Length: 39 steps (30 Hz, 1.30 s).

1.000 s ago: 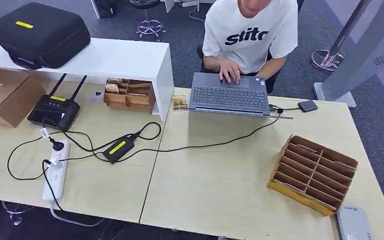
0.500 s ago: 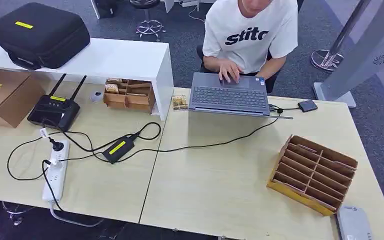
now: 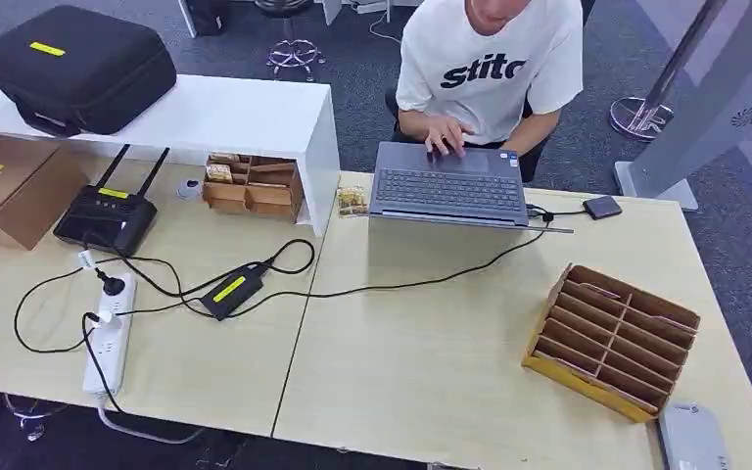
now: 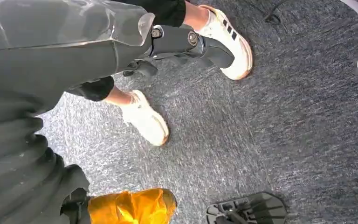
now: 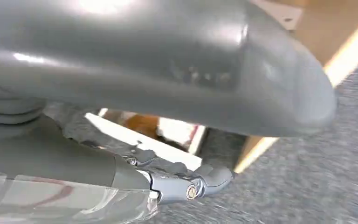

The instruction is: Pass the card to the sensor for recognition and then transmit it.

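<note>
Nothing shifted on desk (image 3: pixel 431 362) since a second ago; sorter (image 3: pixel 612 338) untouched. Left hand (image 4: pixel 186 42) empty, fingers loose; right hand (image 5: pixel 168 179) likewise. Not begun.

The right hand (image 5: pixel 177 140) comes in close and blurred: a thick grey thumb (image 5: pixel 242 88) spreads across the upper part, and darker fingers (image 5: pixel 186 179) with metal joints lie extended beneath it, holding nothing. Past the thumb's tip lies grey carpet (image 5: pixel 317 182). Just beside the thumb, a light wooden panel (image 5: pixel 321 28) with a pale edge meets the carpet. Between thumb and fingers shows a white bar (image 5: pixel 144 142).
</note>
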Each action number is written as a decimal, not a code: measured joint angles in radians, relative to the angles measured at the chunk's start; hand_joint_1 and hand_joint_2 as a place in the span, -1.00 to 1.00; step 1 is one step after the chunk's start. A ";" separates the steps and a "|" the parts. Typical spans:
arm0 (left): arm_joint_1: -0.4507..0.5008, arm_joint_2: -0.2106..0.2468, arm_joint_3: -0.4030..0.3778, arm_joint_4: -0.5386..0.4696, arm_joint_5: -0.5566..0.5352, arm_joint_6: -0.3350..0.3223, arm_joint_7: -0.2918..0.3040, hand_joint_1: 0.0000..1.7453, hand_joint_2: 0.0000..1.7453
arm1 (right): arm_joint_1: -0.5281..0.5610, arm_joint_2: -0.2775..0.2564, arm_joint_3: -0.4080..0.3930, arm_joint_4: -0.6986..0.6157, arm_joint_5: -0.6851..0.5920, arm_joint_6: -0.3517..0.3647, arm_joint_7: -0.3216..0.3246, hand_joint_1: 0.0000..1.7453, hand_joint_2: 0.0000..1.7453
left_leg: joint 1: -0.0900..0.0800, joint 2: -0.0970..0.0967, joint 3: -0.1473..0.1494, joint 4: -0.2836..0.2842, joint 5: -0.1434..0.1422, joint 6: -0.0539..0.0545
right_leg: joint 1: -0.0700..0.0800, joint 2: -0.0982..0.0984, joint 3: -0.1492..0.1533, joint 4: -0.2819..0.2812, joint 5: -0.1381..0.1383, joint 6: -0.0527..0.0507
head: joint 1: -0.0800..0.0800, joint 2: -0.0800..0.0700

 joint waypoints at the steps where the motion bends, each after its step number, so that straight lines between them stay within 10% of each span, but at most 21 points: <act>1: 0.000 0.000 0.000 0.000 0.001 0.002 -0.001 -1.00 1.00 | 0.005 0.007 0.001 -0.034 -0.015 -0.008 0.002 -1.00 -1.00 | 0.000 0.000 0.000 0.000 0.000 0.000 | 0.000 0.000 0.000 0.000 0.000 0.000 | 0.000 0.000; 16: 0.001 -0.004 0.016 0.000 0.012 0.016 -0.007 -1.00 1.00 | 0.129 0.115 0.163 -0.507 -0.159 -0.189 -0.091 -1.00 -1.00 | 0.000 0.000 -0.001 0.000 0.000 0.000 | 0.000 0.000 0.000 0.000 0.000 0.000 | 0.000 0.000; 17: 0.001 -0.004 0.017 0.000 0.012 0.018 -0.007 -1.00 1.00 | 0.135 0.122 0.182 -0.549 -0.158 -0.207 -0.105 -1.00 1.00 | 0.000 0.000 -0.001 0.000 0.000 0.000 | 0.000 0.000 0.000 0.000 0.000 0.000 | 0.000 0.000; 39: 0.005 -0.018 0.024 0.004 0.007 0.033 -0.008 -1.00 1.00 | 0.124 0.190 0.607 -1.185 0.115 -0.458 -0.299 -1.00 1.00 | 0.000 -0.002 -0.001 0.000 0.001 0.001 | 0.000 -0.002 0.001 0.000 0.001 0.000 | 0.000 0.000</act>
